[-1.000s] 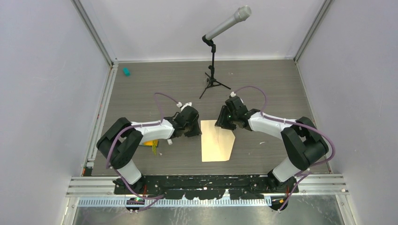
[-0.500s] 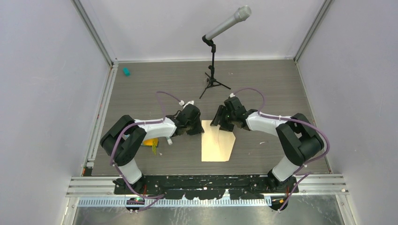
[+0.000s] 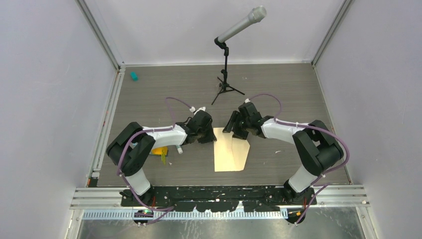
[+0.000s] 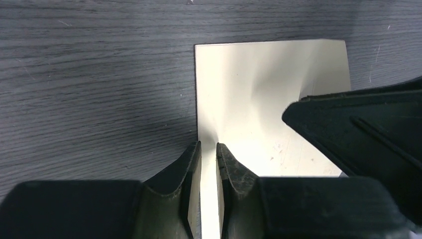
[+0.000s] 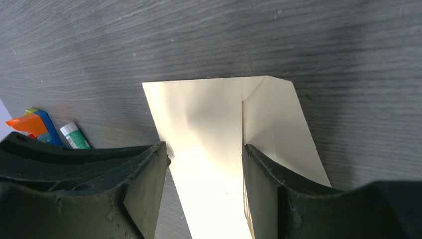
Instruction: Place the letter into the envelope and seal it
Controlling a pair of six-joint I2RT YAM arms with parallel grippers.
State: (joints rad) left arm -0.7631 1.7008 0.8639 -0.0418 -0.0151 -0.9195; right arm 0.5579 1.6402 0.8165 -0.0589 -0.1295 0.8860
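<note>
The envelope (image 3: 225, 152) lies flat at the table's middle, a pale cream-tan rectangle with a flap (image 3: 242, 152) folded out along its right side. My left gripper (image 3: 211, 135) sits at its far left corner. In the left wrist view its fingers (image 4: 207, 145) stand a narrow gap apart over the envelope's left edge (image 4: 239, 89), where the paper puckers. My right gripper (image 3: 235, 131) is open at the far edge. In the right wrist view it (image 5: 204, 147) straddles the main panel (image 5: 204, 114), with one finger at the flap's crease. I see no separate letter.
A microphone on a small tripod (image 3: 226, 84) stands behind the arms. A teal object (image 3: 133, 75) lies at the far left. A glue stick (image 5: 75, 136) and an orange-and-blue item (image 5: 32, 123) lie left of the envelope, beside yellow bits (image 3: 160, 152).
My right gripper has shifted slightly left along the envelope's far edge. My left arm edged a little right early on. The crease by the flap looks sharper now.
</note>
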